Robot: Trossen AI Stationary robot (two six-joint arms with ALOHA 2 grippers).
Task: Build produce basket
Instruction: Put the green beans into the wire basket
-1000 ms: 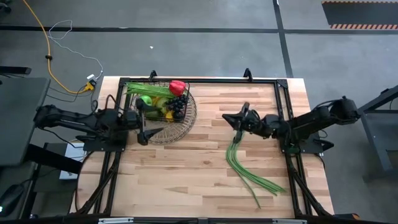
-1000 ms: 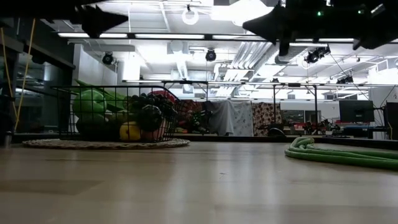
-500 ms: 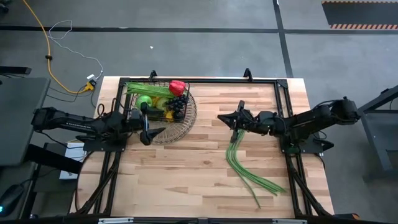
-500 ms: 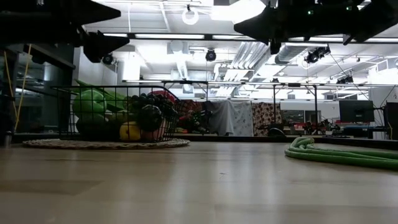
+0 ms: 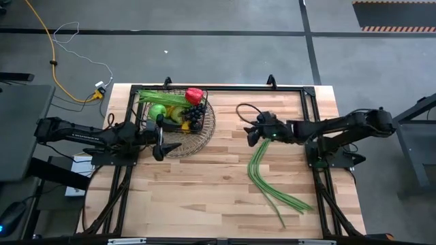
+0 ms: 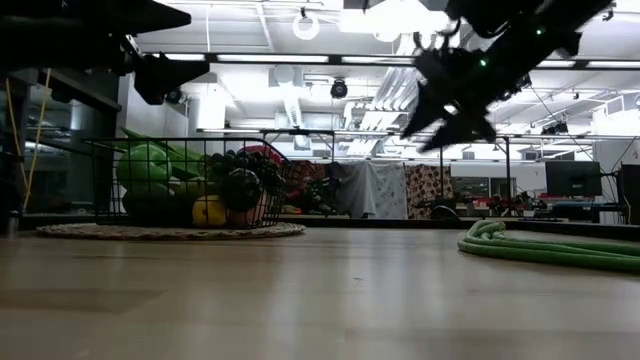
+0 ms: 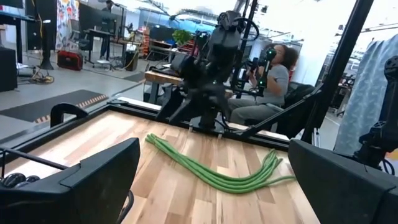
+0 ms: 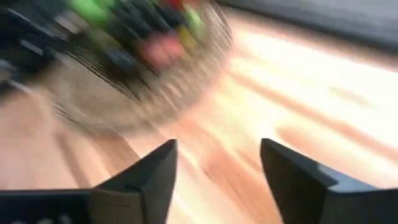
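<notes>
Apparently empty, right gripper (image 5: 253, 133) fingers apart above green beans (image 5: 267, 182).

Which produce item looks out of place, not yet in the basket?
The long green beans lie loose on the bare table, far from the basket that holds the other produce. The right gripper, open and empty, is above their near end.
</notes>
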